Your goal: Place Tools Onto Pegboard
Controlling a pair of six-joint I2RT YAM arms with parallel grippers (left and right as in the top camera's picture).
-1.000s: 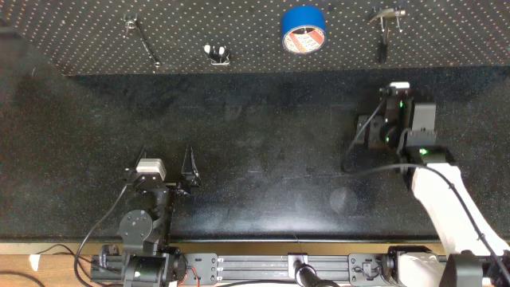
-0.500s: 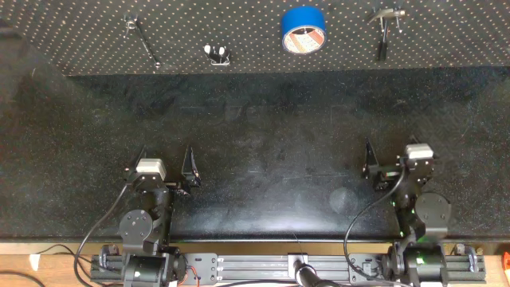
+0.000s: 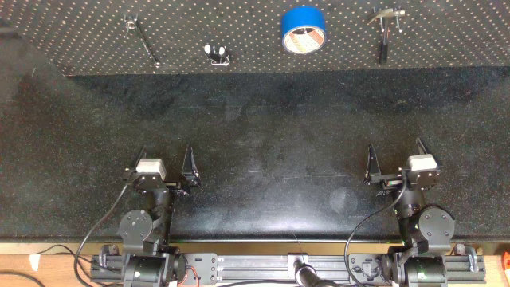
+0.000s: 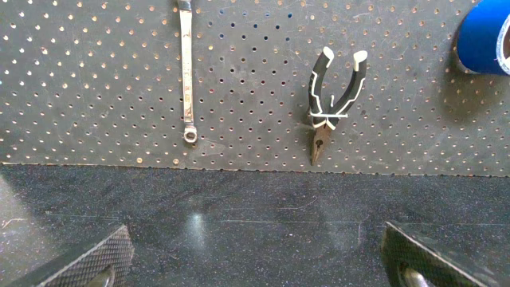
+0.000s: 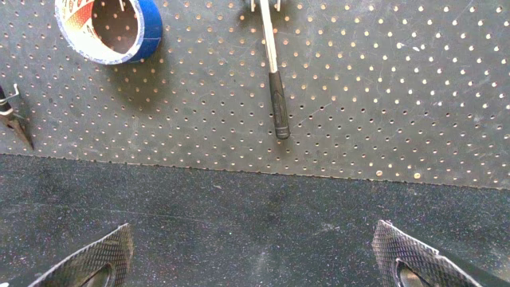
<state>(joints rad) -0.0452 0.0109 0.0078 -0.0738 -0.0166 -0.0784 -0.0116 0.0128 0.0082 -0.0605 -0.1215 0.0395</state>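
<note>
- Up at 12 o'clock in the top view, the pegboard [image 3: 239,24] carries four tools.
- Wrench [image 3: 142,40] hangs at 11 o'clock.
- Pliers [image 3: 217,54] hang to its right, handles up.
- Tape roll [image 3: 304,29] hangs near 12 o'clock.
- Hammer [image 3: 385,32] hangs at 1 o'clock, handle down.
- Left gripper [image 3: 166,163] sits at 7 o'clock over the black mat [image 3: 263,119], fingers spread wide, holding nothing.
- Right gripper [image 3: 394,159] sits at 5 o'clock, fingers equally wide and empty.
</note>
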